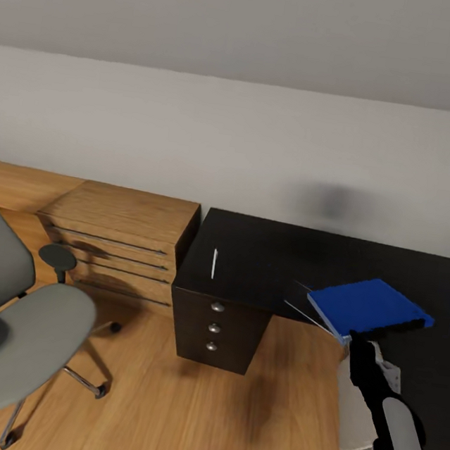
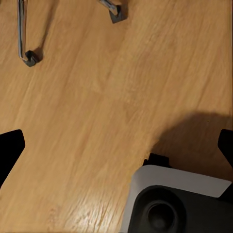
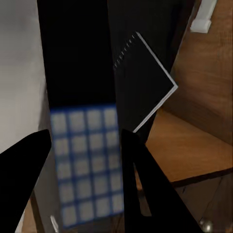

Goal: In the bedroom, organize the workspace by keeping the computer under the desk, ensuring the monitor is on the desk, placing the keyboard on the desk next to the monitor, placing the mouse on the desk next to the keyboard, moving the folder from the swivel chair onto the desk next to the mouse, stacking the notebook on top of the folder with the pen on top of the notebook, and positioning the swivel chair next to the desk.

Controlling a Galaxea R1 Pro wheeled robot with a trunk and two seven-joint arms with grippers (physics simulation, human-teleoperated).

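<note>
Jaws: left gripper [image 2: 116, 145] spread empty over bare floor [image 2: 87, 97]; right gripper [image 1: 381, 332] clamps the blue folder [image 1: 367, 305] above the black table [image 1: 263, 258]. Left to right: swivel chair [image 1: 18, 340], wooden chest [image 1: 120, 239], pen [image 1: 214, 263], notebook [image 3: 143, 82], folder. Lower folder flat, well inside the table's front edge; open surface lies beyond.

A light wooden drawer chest [image 1: 119, 243] is seen against the grey wall [image 1: 236, 141], well away from the right pincer, on its left. A black three-drawer cabinet [image 1: 217, 327] with round silver knobs is set just beside the chest, nearer that pincer. Both are stood on wood plank flooring [image 1: 178, 418].
</note>
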